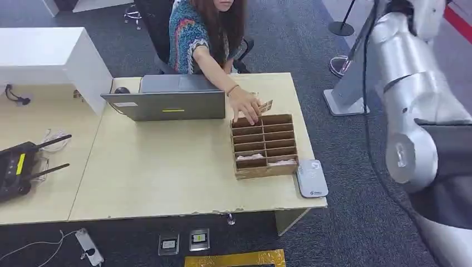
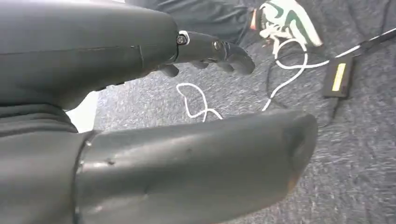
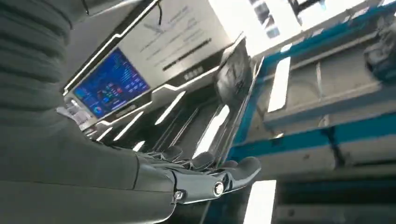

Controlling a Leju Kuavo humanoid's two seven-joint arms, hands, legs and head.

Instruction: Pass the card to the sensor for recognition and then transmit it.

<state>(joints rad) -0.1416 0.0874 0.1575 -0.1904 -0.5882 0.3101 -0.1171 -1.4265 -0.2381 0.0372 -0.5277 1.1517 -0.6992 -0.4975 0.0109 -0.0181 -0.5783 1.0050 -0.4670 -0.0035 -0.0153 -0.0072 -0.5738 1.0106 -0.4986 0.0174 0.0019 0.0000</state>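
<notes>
A wooden card box (image 1: pixel 264 171) with several slots stands on the desk's right part, with pale cards (image 1: pixel 251 158) lying in its near slots. A person's hand (image 1: pixel 246 105) reaches over the box's far edge and holds a small card (image 1: pixel 266 105). The white sensor pad (image 1: pixel 311 178) lies on the desk just right of the box, near the corner. My right arm (image 1: pixel 412 100) is raised at the right, away from the desk. My right hand (image 3: pixel 205 172) has its fingers stretched out and holds nothing. My left hand (image 2: pixel 154 51) hangs over the carpet, fingers apart and empty.
A grey laptop (image 1: pixel 167 100) stands at the desk's far side in front of the seated person. A black router (image 1: pixel 16 167) sits on the left desk beside a white cabinet (image 1: pixel 50 55). White cables (image 2: pixel 196 100) and a power adapter (image 2: pixel 338 77) lie on the carpet.
</notes>
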